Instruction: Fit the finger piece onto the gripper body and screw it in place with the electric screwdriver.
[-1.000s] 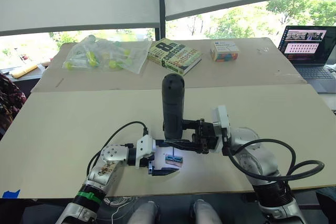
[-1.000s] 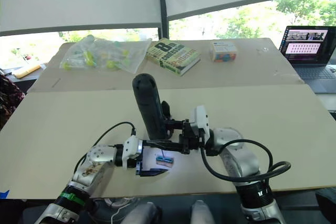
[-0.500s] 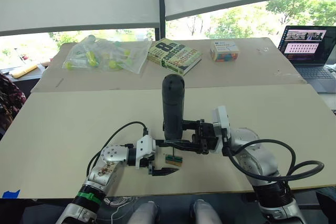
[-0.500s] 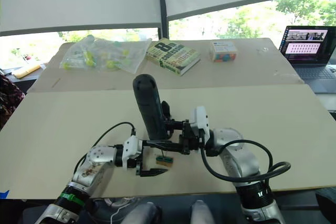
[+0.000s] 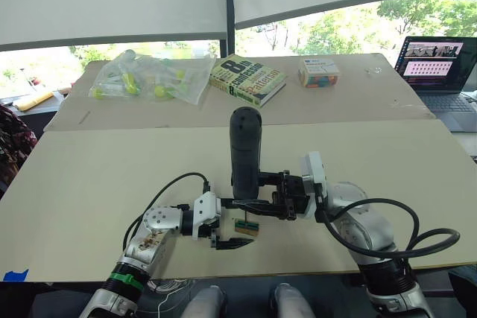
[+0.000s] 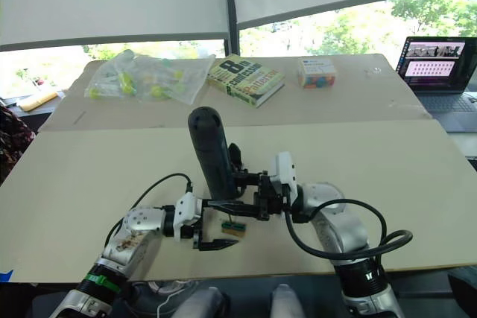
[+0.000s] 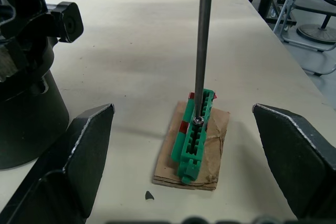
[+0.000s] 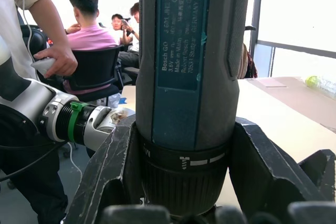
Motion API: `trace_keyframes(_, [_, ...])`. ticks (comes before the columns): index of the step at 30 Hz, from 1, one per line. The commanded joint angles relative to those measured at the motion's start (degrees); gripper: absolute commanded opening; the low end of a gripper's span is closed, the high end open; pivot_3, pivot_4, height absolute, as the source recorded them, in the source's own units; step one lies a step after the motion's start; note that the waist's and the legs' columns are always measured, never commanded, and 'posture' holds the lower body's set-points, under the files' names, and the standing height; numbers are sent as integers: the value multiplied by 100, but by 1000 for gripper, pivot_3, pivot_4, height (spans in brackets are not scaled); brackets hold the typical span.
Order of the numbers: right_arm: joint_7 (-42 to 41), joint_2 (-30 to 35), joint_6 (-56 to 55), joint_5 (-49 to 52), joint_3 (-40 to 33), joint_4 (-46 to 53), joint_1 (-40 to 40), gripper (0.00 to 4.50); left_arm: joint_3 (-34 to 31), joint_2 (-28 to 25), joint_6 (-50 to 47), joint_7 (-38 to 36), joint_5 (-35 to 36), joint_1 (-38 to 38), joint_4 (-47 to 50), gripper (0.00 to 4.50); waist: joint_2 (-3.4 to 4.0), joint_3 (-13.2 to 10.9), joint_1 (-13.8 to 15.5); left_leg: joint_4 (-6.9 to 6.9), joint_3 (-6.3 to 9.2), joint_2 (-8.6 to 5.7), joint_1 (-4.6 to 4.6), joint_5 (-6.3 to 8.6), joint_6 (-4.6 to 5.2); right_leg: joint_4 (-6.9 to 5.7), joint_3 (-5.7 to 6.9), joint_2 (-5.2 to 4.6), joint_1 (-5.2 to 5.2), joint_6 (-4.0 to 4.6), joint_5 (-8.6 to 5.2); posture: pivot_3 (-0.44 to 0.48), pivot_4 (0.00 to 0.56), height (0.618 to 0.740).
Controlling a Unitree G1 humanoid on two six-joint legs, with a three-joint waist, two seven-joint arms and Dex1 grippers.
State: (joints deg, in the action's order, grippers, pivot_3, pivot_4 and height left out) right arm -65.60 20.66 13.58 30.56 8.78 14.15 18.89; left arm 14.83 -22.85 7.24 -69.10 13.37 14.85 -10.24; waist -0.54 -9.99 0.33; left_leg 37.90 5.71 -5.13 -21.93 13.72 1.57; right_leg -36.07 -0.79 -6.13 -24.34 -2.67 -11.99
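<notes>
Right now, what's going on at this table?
The right gripper holds the electric screwdriver upright, its metal bit resting on a screw in a small green-and-brown block on the table. The left gripper sits open around that block without touching it. The gripper body stands just beside.

The electric screwdriver (image 5: 246,150) is held upright in the right gripper, its bit on a small block (image 7: 197,137).

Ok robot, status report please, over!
Right gripper shut on electric screwdriver, upright. Bit on screw in green block. Left gripper open around block.
</notes>
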Motion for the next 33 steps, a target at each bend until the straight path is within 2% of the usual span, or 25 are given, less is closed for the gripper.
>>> trace_keyframes(1, [-24,-65,-157,184,-19,299,16,1924,125,-4,-47,-4,-63,-122,36,4454,0,0,0,0,0,0,0,0,0,0,0,0,0,0,0,0,150,740])
trace_keyframes(33, [10,-51,-170,125,-23,170,-34,1924,125,-8,-53,32,-62,-140,50,4454,0,1,-5,0,0,0,2,0,0,0,0,0,1,0,0,0,150,740])
